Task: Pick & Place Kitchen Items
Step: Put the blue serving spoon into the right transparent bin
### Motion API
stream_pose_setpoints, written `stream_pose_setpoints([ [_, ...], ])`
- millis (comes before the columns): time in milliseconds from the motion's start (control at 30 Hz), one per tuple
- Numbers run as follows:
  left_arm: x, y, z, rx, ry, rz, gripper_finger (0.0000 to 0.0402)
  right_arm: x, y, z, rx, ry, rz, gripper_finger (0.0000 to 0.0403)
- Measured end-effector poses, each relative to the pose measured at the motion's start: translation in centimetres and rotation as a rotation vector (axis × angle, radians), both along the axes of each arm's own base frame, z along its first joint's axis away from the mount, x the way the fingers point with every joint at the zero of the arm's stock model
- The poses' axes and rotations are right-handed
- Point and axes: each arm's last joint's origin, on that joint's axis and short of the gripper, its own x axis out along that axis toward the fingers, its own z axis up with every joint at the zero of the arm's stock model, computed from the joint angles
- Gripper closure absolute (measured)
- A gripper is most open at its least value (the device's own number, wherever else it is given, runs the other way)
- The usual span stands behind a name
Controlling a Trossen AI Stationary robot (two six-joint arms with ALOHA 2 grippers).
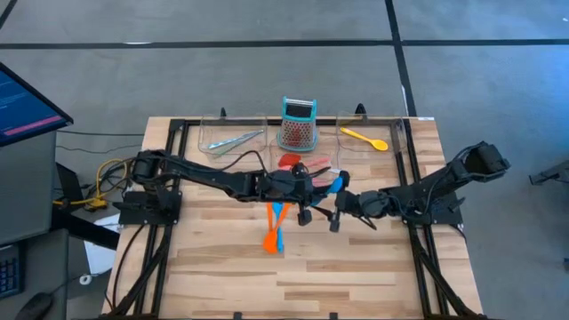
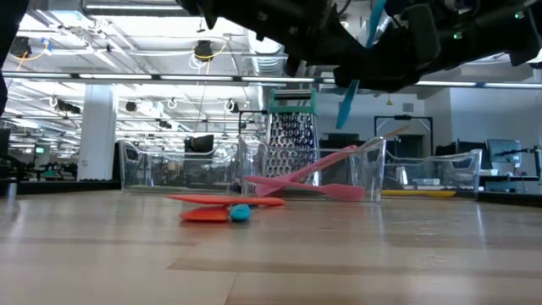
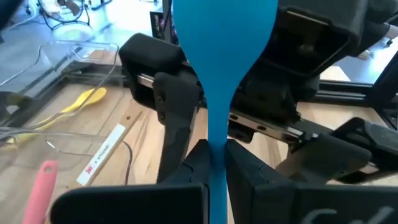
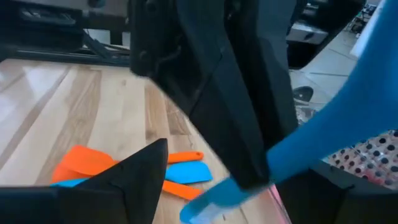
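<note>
We find the left hand over the middle of the tabletop, its fingers clamped on the handle of a blue spoon held clear of the wood. The right hand sits just beside it, facing it; its fingers are partly open; we cannot tell whether they are closing. On the tabletop below lie an orange spatula and a blue spatula crossed together. A pink utensil rests near the grater. A yellow spoon lies in the right-hand tray, metal tongs in the left one.

Smooth matt blue plastic spoon, perforated shiny metal grater, clear glossy plastic trays, pale wooden table.
</note>
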Motion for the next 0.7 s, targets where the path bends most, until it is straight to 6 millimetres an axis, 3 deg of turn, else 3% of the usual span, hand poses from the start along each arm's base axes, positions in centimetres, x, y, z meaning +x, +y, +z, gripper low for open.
stream_pose_setpoints([
  [233, -0.06, 0.0, 0.49, 0.023, -0.022, -0.012, 0.0396, 0.01, -0.06, -0.01, 0.002, 0.0, -0.003, 0.0181],
  [533, -0.11, -0.03, 0.6, 0.036, -0.022, -0.016, 0.0396, 0.01, -0.17, -0.05, -0.014, 0.008, -0.009, 0.035],
  [700, -0.12, -0.07, 0.58, 0.034, -0.021, -0.017, 0.0395, 0.0, -0.14, -0.08, -0.037, 0.016, -0.003, 0.0354],
])
